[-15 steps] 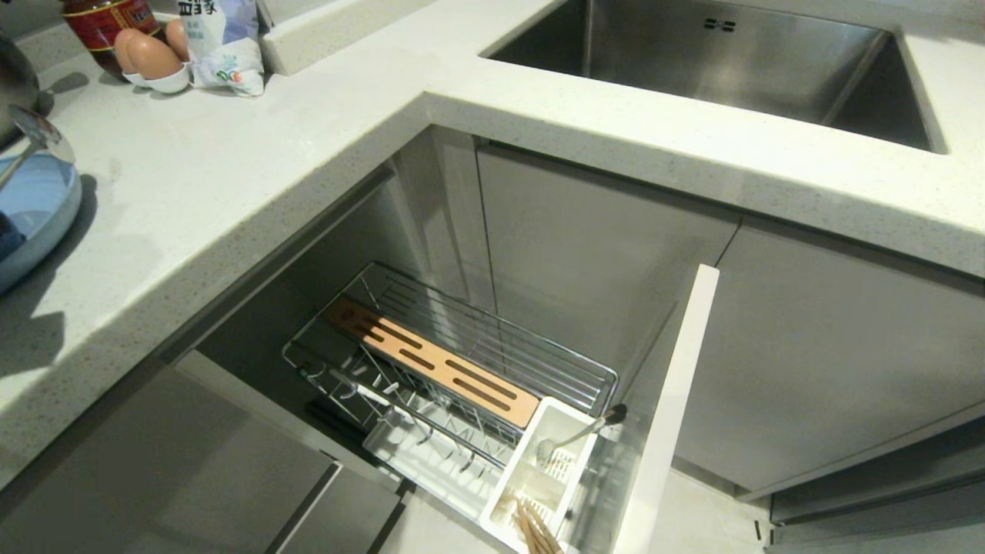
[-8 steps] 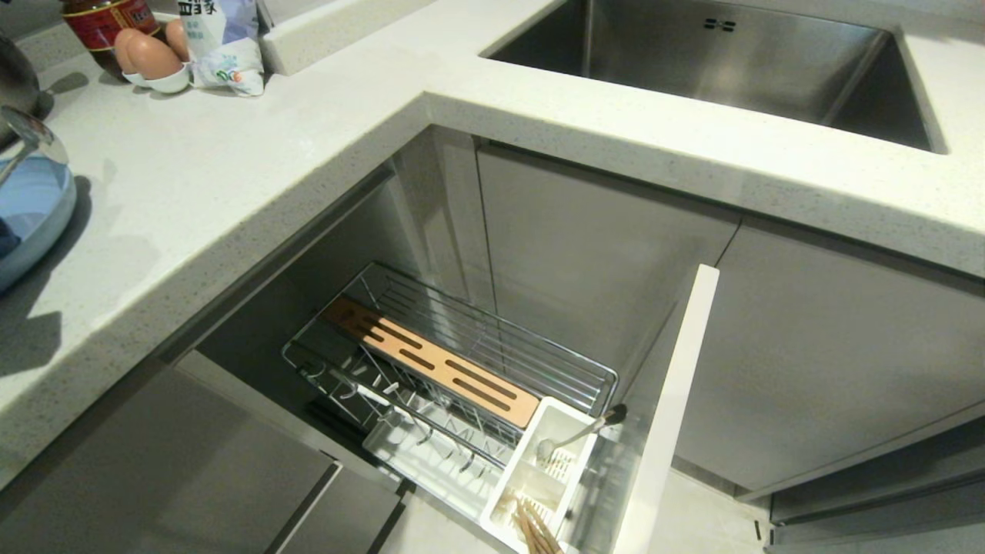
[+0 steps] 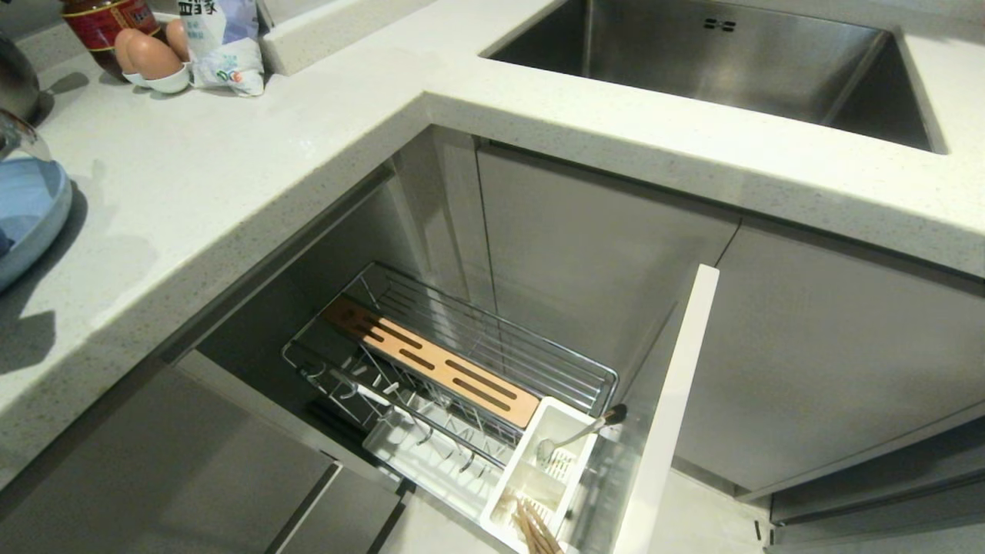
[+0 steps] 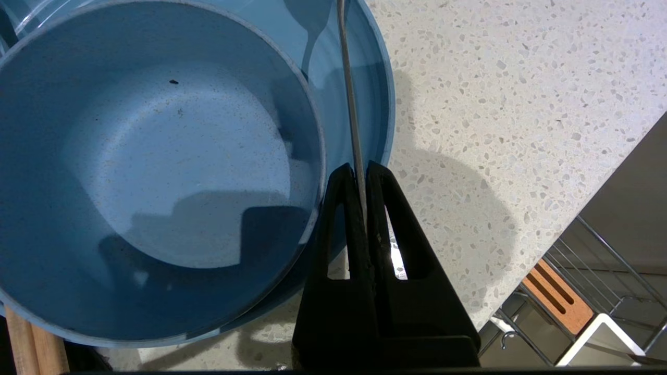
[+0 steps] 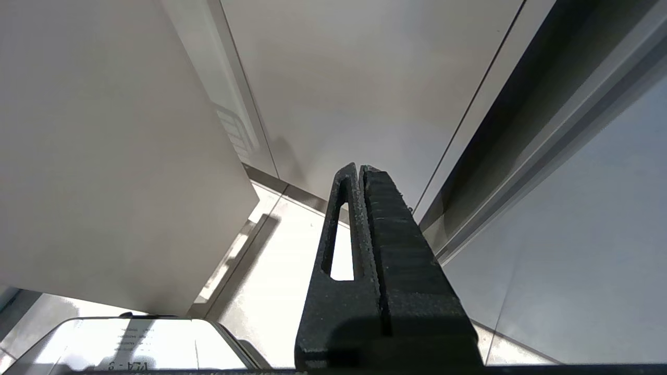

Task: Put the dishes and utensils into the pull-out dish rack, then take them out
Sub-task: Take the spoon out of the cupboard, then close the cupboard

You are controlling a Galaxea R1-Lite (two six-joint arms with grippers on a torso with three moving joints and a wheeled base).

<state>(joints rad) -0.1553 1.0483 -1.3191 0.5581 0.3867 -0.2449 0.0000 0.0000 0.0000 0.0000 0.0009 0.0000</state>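
Left tool [image 4: 361,174] clamped on thin spoon handle [image 4: 350,99], above bowl [image 4: 156,166] nested in plate [image 4: 383,88] on worktop [image 4: 495,104]; spoon's bowl cut off past frame edge. Plate barely showing at head view's left margin [image 3: 27,211]. Rack [image 3: 462,369] pulled out below; utensil [image 3: 581,435] in caddy [image 3: 539,469], chopsticks [image 3: 535,531] partly cropped. Right tool [image 5: 359,174] closed, empty, facing cabinet fronts [image 5: 365,78].

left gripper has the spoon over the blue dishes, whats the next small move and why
Probably open the left gripper and let the spoon go onto the blue dishes. The left gripper is shut on its thin handle, which runs close beside the bowl rim over the plate, so letting go should leave it on the dishes. The rack holds no dishes, suggesting unloading.
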